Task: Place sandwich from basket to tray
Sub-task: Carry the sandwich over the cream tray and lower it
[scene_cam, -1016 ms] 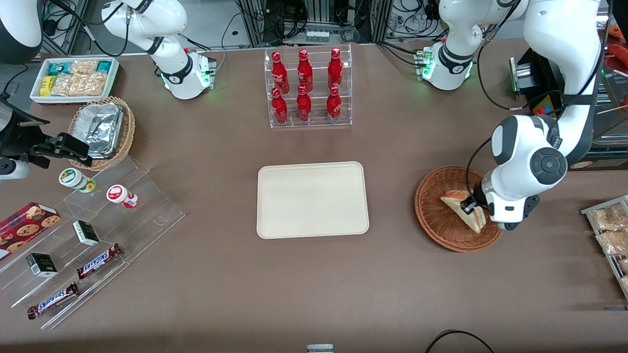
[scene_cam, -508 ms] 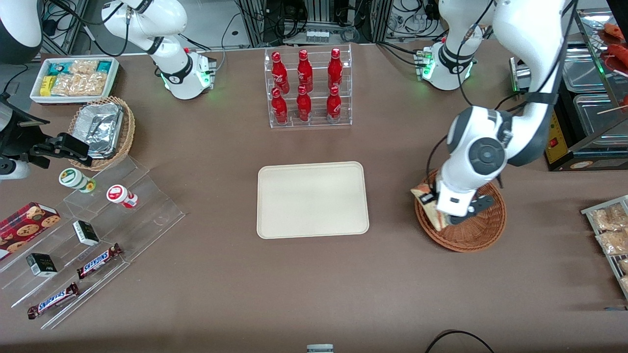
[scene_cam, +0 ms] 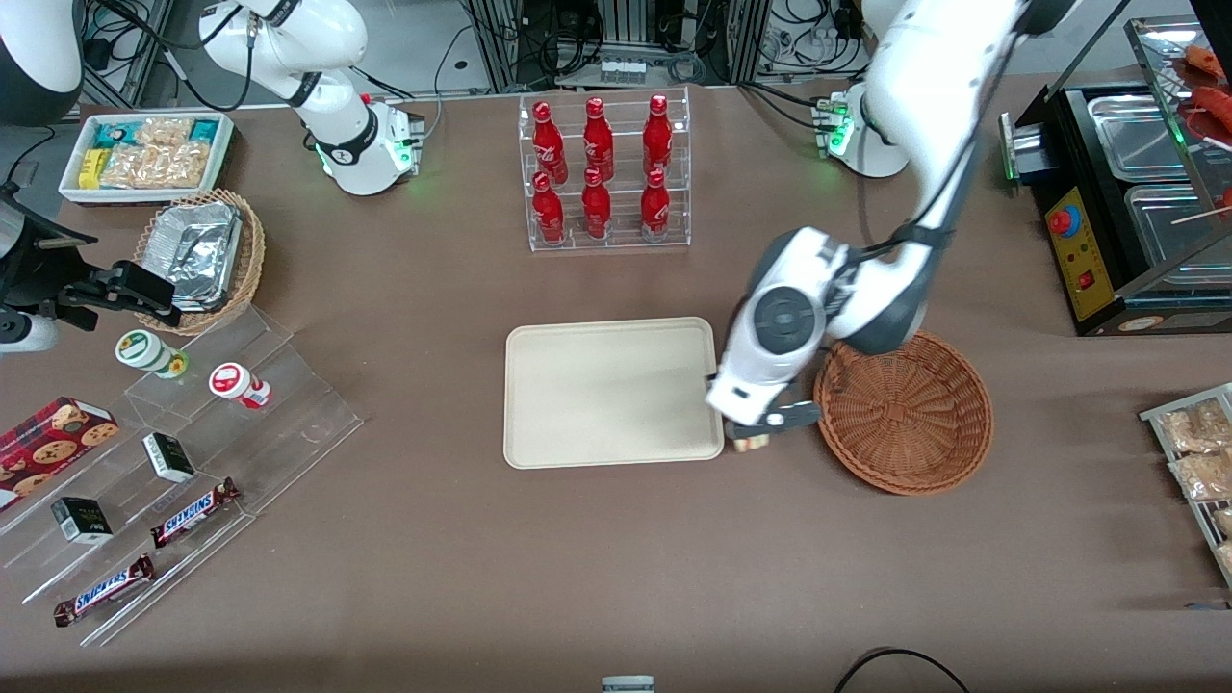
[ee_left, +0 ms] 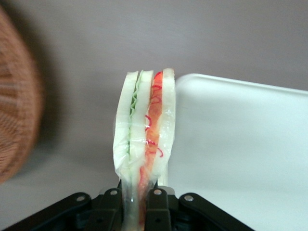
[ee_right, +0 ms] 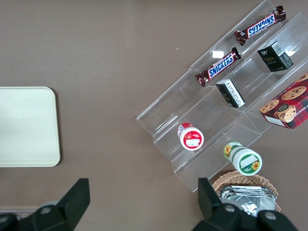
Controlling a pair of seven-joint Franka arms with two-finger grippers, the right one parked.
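Observation:
My left gripper hangs above the table between the tray and the basket, shut on the sandwich. The sandwich is a wrapped wedge of white bread with green and red-orange layers, held upright between the two black fingers. From the front only a small end of the sandwich shows under the wrist, just off the tray's corner. The cream tray lies close beside the sandwich, and the reddish-brown wicker basket is on its opposite flank, with nothing in it.
A clear rack of red bottles stands farther from the front camera than the tray. Toward the parked arm's end are a tan foil-filled basket, a white snack tray and acrylic steps with candy bars. Metal pans sit toward the working arm's end.
The left gripper lifted the sandwich out of the basket and carried it sideways to the tray's near corner. The basket is left with nothing in it.

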